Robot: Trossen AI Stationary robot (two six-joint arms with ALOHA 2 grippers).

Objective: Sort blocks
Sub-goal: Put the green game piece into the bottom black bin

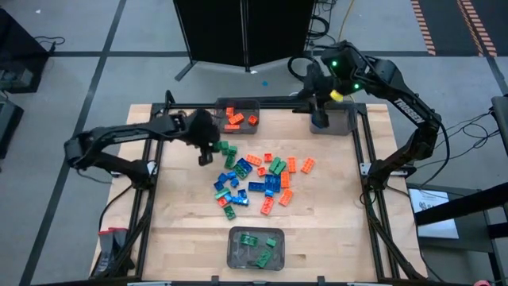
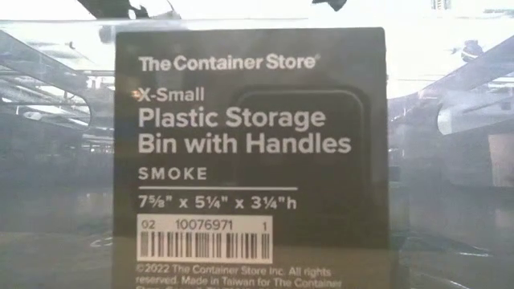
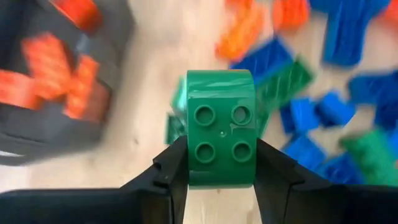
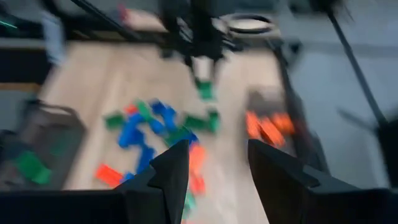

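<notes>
A loose pile of orange, green and blue blocks [image 1: 258, 179] lies on the middle of the wooden table. My left gripper [image 1: 205, 151] hovers at the pile's far left, shut on a green four-stud block [image 3: 221, 127]; the right wrist view shows that block [image 4: 204, 88] hanging above the table. My right gripper [image 4: 217, 168] is high over the far right bin [image 1: 333, 121], open, with nothing between its fingers. Orange blocks lie in the far middle bin [image 1: 238, 117], green ones in the near bin [image 1: 255, 248]. My left gripper pinches the green block by two opposite side walls [image 3: 189, 168] between its two fingers [image 3: 273, 177]. The fingers slant down from the table's left. The studded top faces back toward the wrist. The block is lifted clear of the table and the pile.
A dark bin label [image 2: 249, 160] fills the low view and hides the table. A black frame rail [image 1: 367, 171] runs along the table's edges. Bare wood shows to the left and right of the pile.
</notes>
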